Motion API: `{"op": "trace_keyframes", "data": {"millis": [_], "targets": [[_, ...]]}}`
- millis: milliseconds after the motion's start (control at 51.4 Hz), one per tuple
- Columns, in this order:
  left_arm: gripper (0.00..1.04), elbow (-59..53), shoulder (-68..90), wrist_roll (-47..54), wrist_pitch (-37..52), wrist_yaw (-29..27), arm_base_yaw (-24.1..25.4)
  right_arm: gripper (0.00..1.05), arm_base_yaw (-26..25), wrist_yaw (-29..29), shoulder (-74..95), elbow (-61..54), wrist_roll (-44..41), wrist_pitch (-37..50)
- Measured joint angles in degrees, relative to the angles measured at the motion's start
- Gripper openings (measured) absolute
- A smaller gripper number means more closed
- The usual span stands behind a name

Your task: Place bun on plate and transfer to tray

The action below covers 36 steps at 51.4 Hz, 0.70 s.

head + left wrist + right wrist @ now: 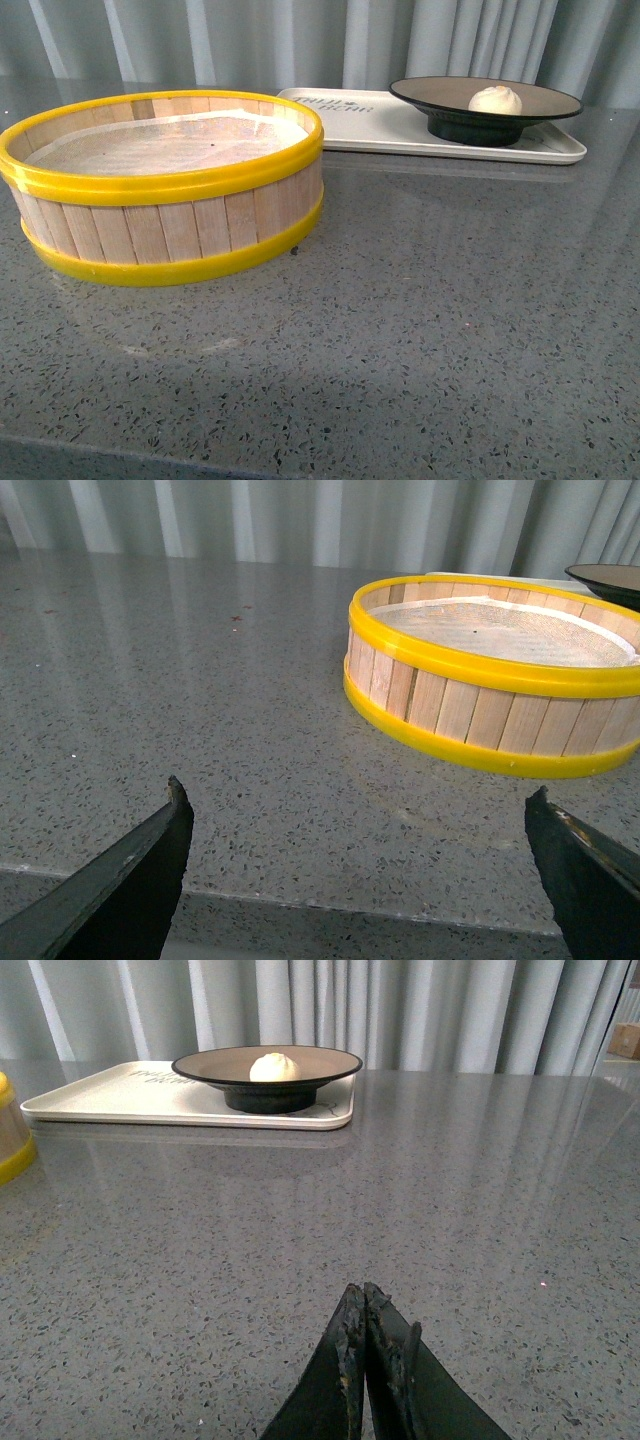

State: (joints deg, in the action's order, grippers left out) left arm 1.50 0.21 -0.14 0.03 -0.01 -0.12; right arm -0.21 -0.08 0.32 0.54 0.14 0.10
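The creamy-white bun [496, 99] sits on the black-rimmed beige plate [440, 92], and the plate stands on the off-white tray [380, 128] at the back right of the table. The right wrist view shows the same: bun [273, 1066], plate [210, 1063], tray [110, 1095]. My right gripper [362, 1292] is shut and empty, low over the table, well short of the tray. My left gripper [360, 798] is open and empty at the table's near edge. Neither arm shows in the front view.
A yellow-rimmed wooden steamer basket [170, 185] lined with white paper stands front left; it also shows in the left wrist view [500, 675]. The table is grey speckled stone [420, 330]. Grey curtains hang behind.
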Motion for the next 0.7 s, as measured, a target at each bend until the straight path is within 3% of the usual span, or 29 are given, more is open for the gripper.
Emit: {"op": "trace_keyframes", "data": {"millis": [78,467,661,700], "targets": [[0.98,0.0,0.0,0.0,0.0,0.0,0.0,0.06,0.0,0.0,0.0,0.0,0.0,0.0],[0.98,0.0,0.0,0.0,0.0,0.0,0.0,0.6,0.0,0.0,0.0,0.0,0.0,0.0],[0.98,0.0,0.0,0.0,0.0,0.0,0.0,0.98,0.0,0.0,0.0,0.0,0.0,0.0],[0.98,0.0,0.0,0.0,0.0,0.0,0.0,0.97,0.0,0.0,0.0,0.0,0.0,0.0]]}}
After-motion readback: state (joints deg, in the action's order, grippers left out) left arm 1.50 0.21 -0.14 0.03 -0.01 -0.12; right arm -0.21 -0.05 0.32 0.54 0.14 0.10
